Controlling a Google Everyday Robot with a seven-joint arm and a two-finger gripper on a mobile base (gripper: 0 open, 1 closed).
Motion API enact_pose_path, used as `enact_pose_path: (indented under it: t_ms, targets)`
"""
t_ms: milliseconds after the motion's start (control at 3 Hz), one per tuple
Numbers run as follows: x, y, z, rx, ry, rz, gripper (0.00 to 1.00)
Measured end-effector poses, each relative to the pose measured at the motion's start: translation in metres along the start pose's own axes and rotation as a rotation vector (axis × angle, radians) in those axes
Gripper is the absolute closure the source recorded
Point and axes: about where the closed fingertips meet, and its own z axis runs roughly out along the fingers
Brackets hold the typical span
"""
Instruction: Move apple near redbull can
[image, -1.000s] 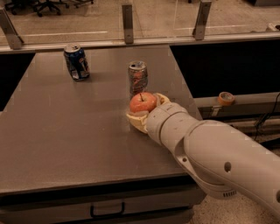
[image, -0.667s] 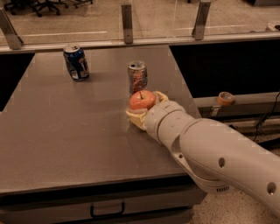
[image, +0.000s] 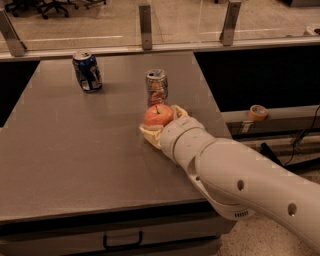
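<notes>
The red-orange apple (image: 158, 115) sits between the cream fingers (image: 149, 135) of my gripper (image: 161, 121), low over the grey table (image: 75, 150). The fingers are opening to release the apple. The slim silver redbull can (image: 157, 87) stands upright just behind the apple, a small gap away. My white arm (image: 235, 180) reaches in from the lower right.
A shorter dark blue can (image: 87, 71) stands at the table's back left. A rail with metal posts (image: 145, 20) runs behind the table. An orange tape roll (image: 258, 112) lies on a ledge to the right. A drawer handle (image: 122, 241) shows below the front edge.
My arm and the apple have edged very slightly left, staying just in front of the redbull can. The cans have not moved.
</notes>
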Motion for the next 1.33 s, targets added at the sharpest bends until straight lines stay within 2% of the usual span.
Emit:
enact_pose_path:
  t_ms: [333, 667, 1000, 1333]
  targets:
    - [0.002, 0.001, -0.004, 0.008, 0.004, 0.016, 0.00]
    - [-0.006, -0.007, -0.020, 0.022, -0.007, 0.030, 0.00]
    - [-0.009, -0.021, -0.045, 0.041, 0.001, 0.038, 0.00]
    - [-0.016, -0.054, -0.080, 0.107, 0.001, 0.047, 0.00]
